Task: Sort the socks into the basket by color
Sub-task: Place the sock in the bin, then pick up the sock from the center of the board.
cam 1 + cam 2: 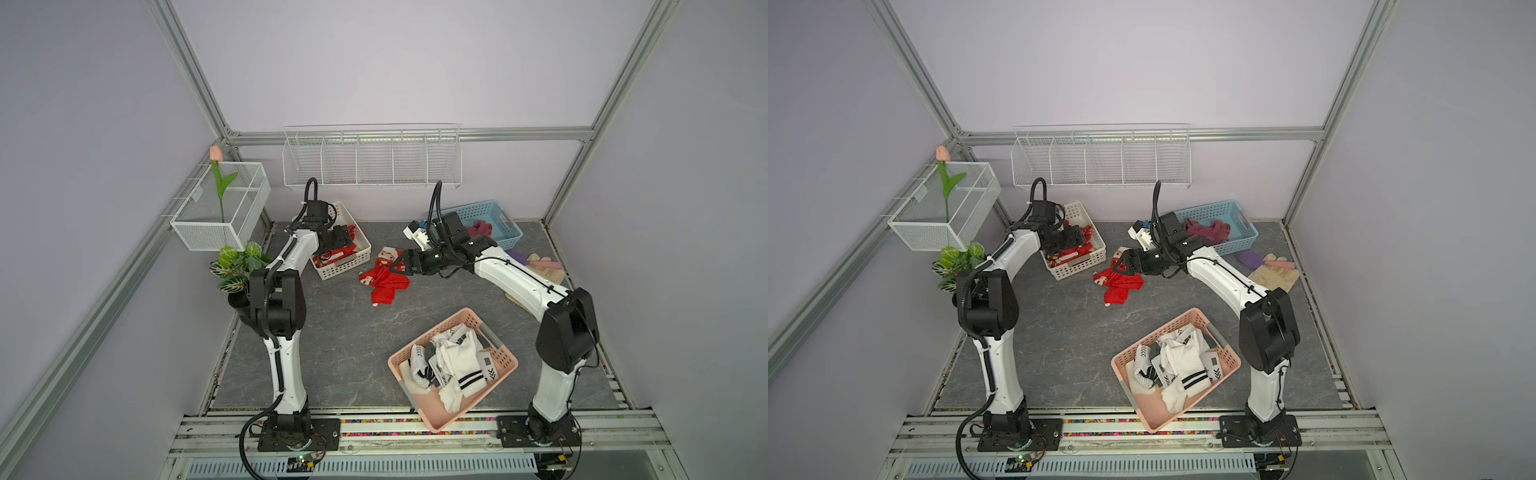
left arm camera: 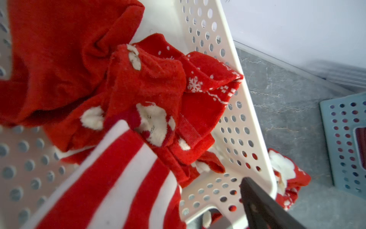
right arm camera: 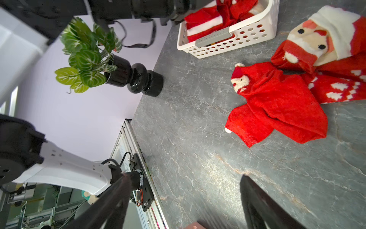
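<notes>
Several red socks (image 1: 384, 282) with white Santa patterns lie in a small heap on the grey table, also in the right wrist view (image 3: 277, 105). My right gripper (image 1: 399, 266) hangs open just right of the heap, with nothing between its fingers (image 3: 185, 178). My left gripper (image 1: 338, 241) is over the white basket (image 1: 345, 266), which holds red socks (image 2: 150, 83). There one dark finger (image 2: 257, 208) shows far to one side, and a red-and-white striped sock (image 2: 118, 178) hides the other. White socks (image 1: 453, 365) fill the pink basket (image 1: 436, 415). Maroon socks (image 1: 1208, 230) lie in the blue basket (image 1: 1237, 245).
A potted plant in a black vase (image 1: 239, 266) stands at the table's left edge beside the left arm. Beige gloves (image 1: 548, 270) and a purple brush (image 1: 519, 255) lie at the right, behind the right arm. Wire shelves (image 1: 370, 158) hang on the back wall.
</notes>
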Controlling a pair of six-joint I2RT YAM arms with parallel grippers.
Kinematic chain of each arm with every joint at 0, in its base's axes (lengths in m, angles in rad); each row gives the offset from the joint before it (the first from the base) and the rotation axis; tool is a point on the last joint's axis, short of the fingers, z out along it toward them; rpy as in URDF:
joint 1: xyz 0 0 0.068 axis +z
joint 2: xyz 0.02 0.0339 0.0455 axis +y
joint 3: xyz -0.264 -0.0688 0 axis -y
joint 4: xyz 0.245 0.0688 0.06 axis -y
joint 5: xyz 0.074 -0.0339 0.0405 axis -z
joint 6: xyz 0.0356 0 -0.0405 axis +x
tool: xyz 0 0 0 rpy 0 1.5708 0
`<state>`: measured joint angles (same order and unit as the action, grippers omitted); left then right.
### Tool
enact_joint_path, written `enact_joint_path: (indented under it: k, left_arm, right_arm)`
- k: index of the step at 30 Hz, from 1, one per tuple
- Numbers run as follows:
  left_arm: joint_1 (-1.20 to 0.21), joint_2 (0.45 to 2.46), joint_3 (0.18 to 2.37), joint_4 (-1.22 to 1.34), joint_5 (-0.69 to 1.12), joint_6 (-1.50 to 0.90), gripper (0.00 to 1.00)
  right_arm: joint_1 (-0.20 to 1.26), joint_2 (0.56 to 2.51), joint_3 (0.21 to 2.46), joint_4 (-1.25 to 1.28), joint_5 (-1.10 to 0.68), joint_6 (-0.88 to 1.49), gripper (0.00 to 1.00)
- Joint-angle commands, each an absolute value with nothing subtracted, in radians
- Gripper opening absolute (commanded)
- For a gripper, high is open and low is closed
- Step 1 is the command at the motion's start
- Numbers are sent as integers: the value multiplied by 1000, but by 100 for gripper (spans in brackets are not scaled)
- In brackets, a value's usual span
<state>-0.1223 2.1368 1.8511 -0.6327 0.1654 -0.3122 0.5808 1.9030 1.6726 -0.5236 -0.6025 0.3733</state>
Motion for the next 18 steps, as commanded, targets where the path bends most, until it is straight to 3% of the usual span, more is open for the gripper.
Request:
enact_joint_path:
  k: [1,18]
  left_arm:
    - [-115,2094,1872,-754,156,-298,85]
    - [-113,1827,1650,-674,165,-326,89]
  right_arm:
    - [599,1969,1727,-627,-520,317,88]
    - [645,2335,2053,-780,-62,211,89]
